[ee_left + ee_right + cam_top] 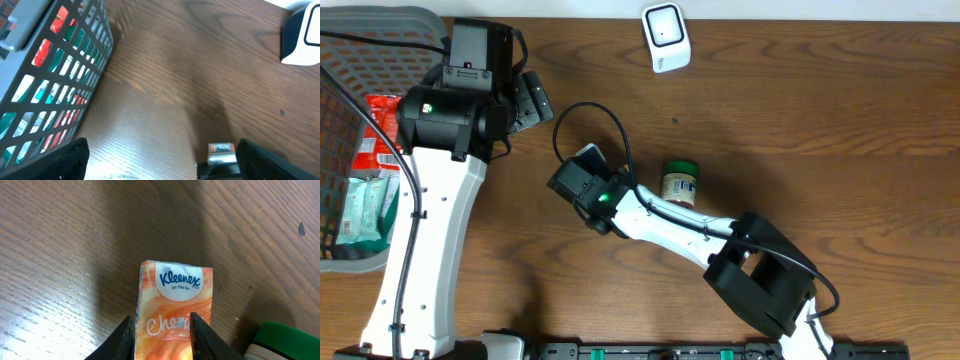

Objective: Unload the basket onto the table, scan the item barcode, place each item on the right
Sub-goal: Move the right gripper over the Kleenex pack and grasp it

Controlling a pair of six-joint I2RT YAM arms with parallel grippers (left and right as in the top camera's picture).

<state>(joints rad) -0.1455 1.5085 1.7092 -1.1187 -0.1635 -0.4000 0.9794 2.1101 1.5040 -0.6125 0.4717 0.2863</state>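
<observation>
Tissue pack [175, 295] under right claw [162, 332]; green-lidded jar [680, 183] beside; scanner [666, 37] well apart.

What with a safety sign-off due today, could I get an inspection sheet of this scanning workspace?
Surface: brown wood-grain table; no spills seen.
Job's things: orange Kleenex tissue pack under the right fingers; white barcode scanner near the far edge, apart from the pack.
Clutter: green-lidded jar beside the right arm; grey plastic mesh basket at the left, holding a red packet and mint-green packets.
Grippers: right gripper part open over the pack; left gripper open and empty, near the basket.
Cables: black cable loops above the right gripper, short of the scanner.
Surroundings: pale strip beyond the far edge; nothing else seen.
</observation>
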